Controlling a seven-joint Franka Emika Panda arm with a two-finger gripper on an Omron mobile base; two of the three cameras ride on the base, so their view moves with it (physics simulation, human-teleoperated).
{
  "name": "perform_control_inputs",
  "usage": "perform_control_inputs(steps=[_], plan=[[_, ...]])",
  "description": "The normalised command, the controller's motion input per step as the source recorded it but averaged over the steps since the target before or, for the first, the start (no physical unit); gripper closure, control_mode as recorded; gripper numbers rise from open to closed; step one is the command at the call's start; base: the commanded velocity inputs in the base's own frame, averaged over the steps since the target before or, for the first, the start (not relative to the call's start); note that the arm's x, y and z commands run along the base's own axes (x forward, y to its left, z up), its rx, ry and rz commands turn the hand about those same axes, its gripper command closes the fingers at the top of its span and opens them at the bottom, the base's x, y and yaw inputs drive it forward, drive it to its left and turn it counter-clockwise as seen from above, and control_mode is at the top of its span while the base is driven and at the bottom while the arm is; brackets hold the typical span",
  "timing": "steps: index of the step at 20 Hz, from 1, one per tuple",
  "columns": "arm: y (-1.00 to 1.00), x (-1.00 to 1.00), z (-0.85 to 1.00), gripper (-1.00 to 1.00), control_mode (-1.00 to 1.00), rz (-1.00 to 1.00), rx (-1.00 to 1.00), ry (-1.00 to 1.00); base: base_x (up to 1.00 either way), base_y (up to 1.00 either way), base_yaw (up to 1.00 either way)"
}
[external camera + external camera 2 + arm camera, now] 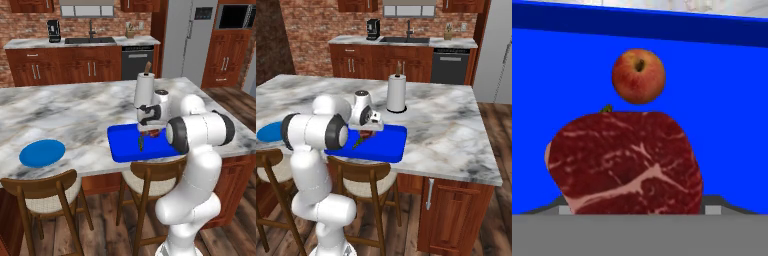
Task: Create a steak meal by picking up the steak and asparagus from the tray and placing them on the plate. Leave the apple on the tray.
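From the left base view, the two-finger gripper (148, 131) sits low over the bright blue rectangular tray (122, 145), partly hiding the meat; the round lighter-blue plate (42, 152) lies well apart.

In the right base view, the thin green asparagus stalk (359, 143) lies on the tray, partly hidden.

In the hand view, the marbled dark red steak slab (624, 162) looks firm yet slick, best pinched across its flanks. The round red apple (638, 76) sits beyond it. I cannot tell whether the fingers grip it.
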Motion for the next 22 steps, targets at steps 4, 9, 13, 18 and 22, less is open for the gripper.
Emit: perform_control_inputs(steps=[4,9,13,18,22], plan=[[0.43,-0.44,0.79,1.00,-1.00,0.06,-0.02,-0.21,0.00,0.00,0.00],[0.39,-0.46,0.60,1.00,-1.00,0.07,0.03,-0.11,0.00,0.00,0.00],[0.39,-0.33,0.40,1.00,-1.00,0.03,0.15,0.00,0.00,0.00,0.00],[0.64,-0.15,0.28,1.00,-1.00,0.03,0.17,0.14,0.00,0.00,0.00],[0.82,-0.08,0.15,1.00,-1.00,0.04,0.15,0.20,0.00,0.00,0.00]])
